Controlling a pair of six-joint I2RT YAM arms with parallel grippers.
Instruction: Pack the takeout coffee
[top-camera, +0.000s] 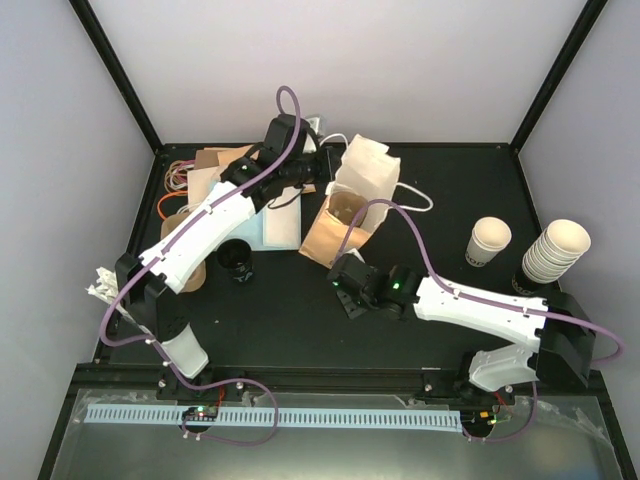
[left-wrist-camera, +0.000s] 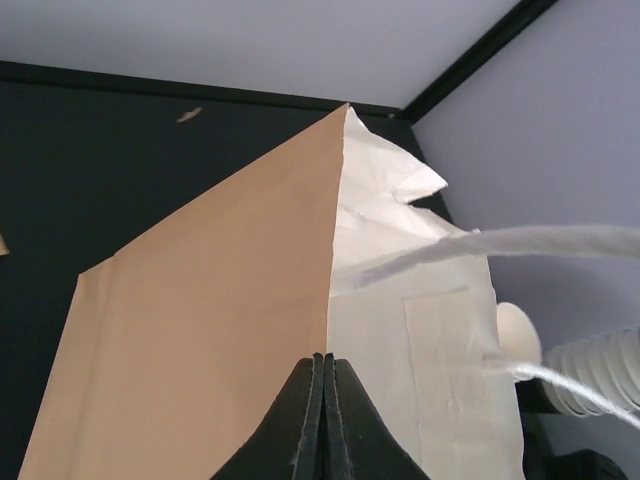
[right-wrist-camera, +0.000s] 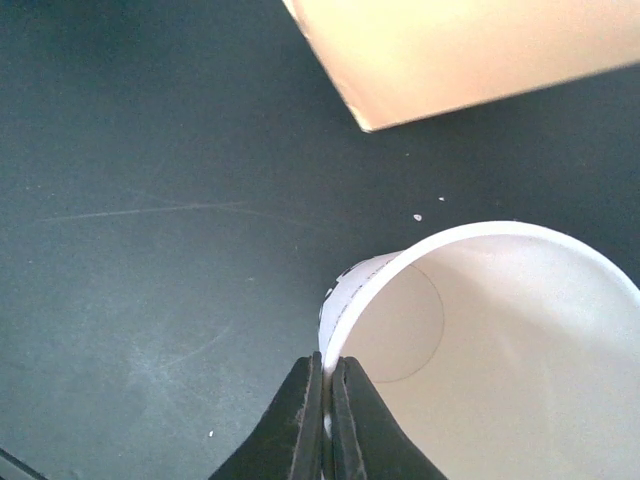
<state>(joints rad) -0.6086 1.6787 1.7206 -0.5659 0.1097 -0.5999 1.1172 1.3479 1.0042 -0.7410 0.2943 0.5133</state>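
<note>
My right gripper (right-wrist-camera: 327, 365) is shut on the rim of a lidless white paper cup (right-wrist-camera: 500, 330) with black print on its side, held over the black table just short of the paper bag (right-wrist-camera: 450, 50). In the top view this gripper (top-camera: 345, 283) sits below the bag's mouth and the arm hides the cup. The brown-and-white paper bag (top-camera: 330, 235) lies tilted at centre back. My left gripper (left-wrist-camera: 325, 358) is shut on the bag's corner fold (left-wrist-camera: 335, 250). Whether the round black-topped thing (top-camera: 237, 261) is the takeout coffee or a loose lid I cannot tell.
A single lidless cup (top-camera: 488, 240) and a leaning stack of cream cups (top-camera: 553, 250) stand at the right. Brown cardboard pieces (top-camera: 205, 170) and a white sheet (top-camera: 282, 228) lie at the back left. The bag's string handles (left-wrist-camera: 520, 240) hang loose.
</note>
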